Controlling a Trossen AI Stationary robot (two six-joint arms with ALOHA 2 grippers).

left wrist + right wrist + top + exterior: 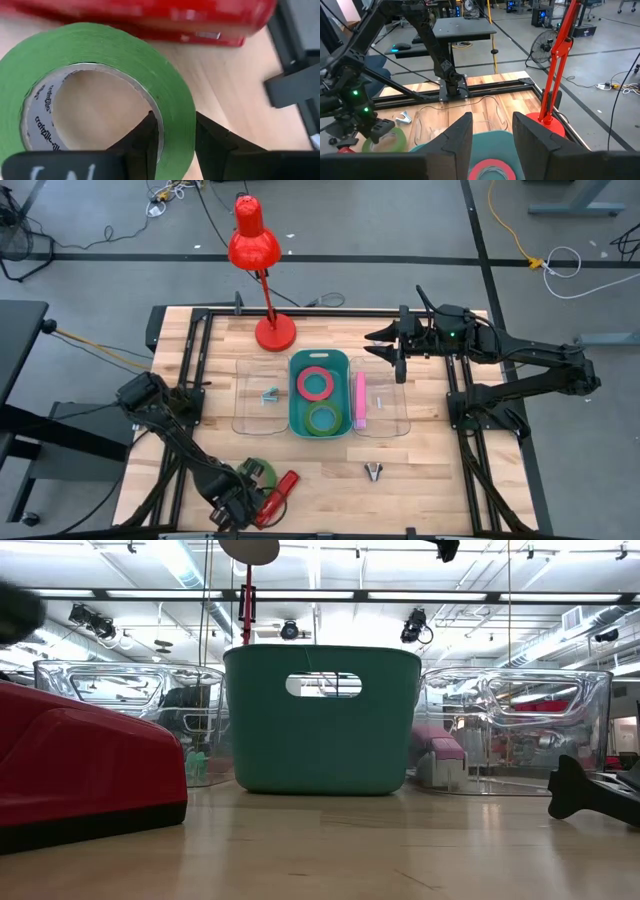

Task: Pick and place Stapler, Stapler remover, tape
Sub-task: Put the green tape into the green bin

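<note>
left gripper (pixel 174 142) clenched on the wall of the green tape roll (pixel 95 90), 7 o'clock table corner | red stapler (pixel 277 496) just beside, 5 o'clock of roll | teal plastic bin (pixel 320 360) toward 1 o'clock | right gripper (pixel 492 137) released, above bins

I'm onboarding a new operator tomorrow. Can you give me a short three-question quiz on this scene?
1. True or false: the left gripper has its fingers astride the green tape roll's wall.
2. Which item lies right beside that roll? A) red stapler B) pink stapler
3. Fill in: the right gripper hovers over the far edge of the ____ bin.

Key: 1 true; 2 A; 3 right-hand clear.
</note>
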